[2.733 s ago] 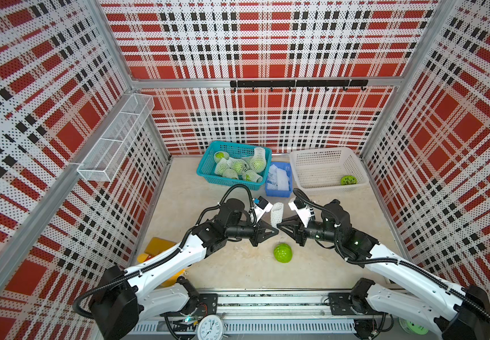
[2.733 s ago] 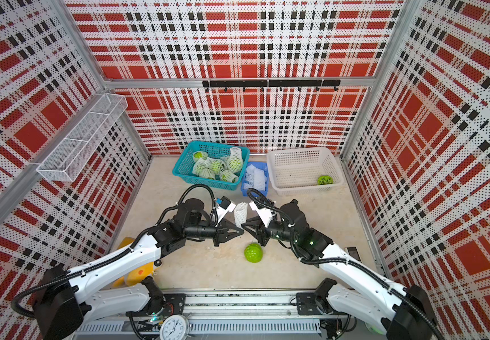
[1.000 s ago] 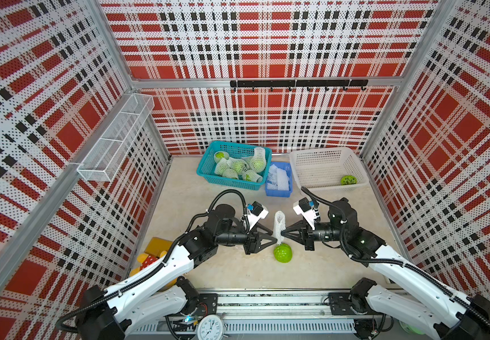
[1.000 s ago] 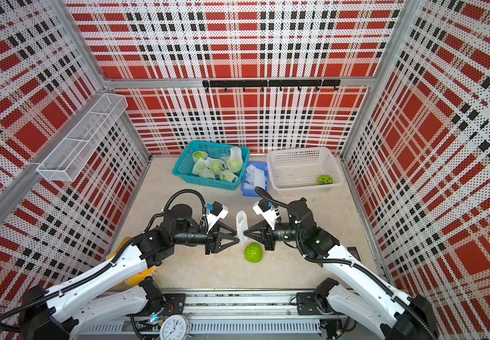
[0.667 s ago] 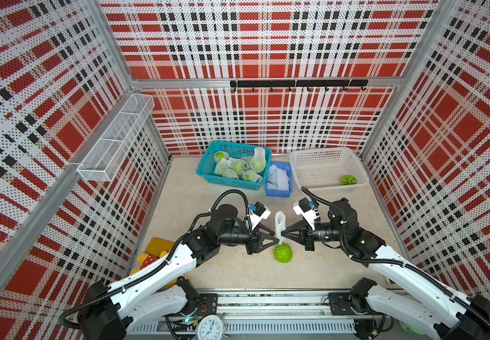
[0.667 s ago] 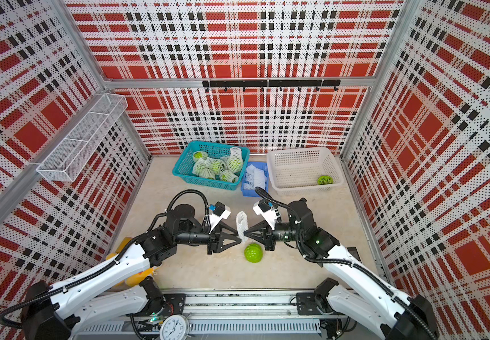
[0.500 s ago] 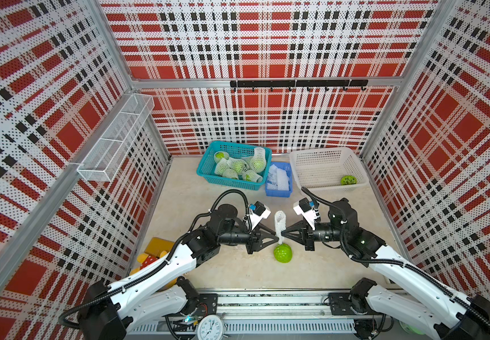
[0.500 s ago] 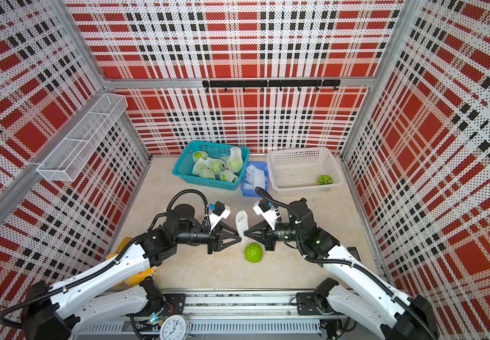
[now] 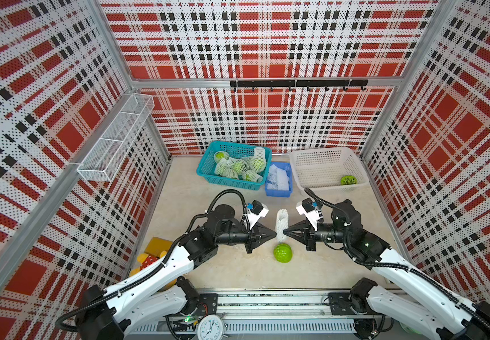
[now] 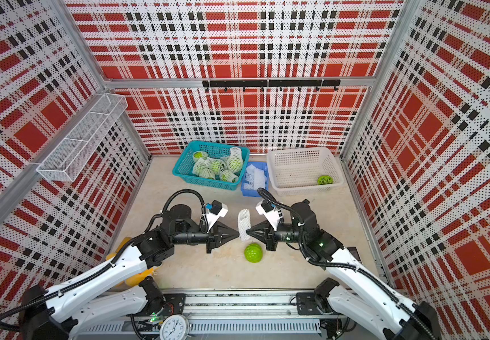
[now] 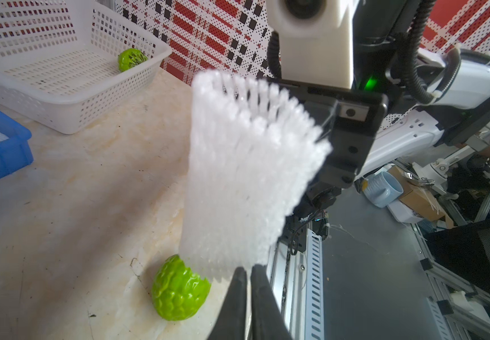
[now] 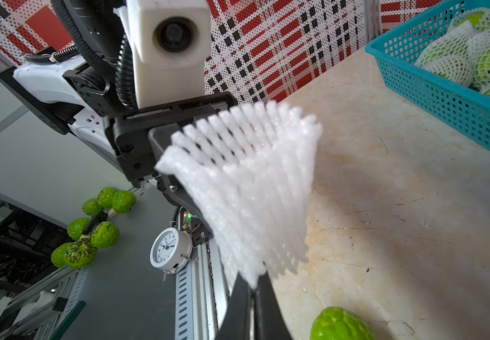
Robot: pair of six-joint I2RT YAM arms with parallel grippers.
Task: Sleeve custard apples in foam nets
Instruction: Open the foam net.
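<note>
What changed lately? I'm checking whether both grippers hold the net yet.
The right gripper closed on the foam net, opposite the left gripper, which had opened and was closing again at its edge. Net and grippers had shifted nearer the custard apple, which stayed put.

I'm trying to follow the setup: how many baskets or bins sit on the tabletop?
3. A teal basket at the back holds netted fruit; a small blue bin beside it holds white nets; a white basket stands beside that. None seems hidden.
</note>
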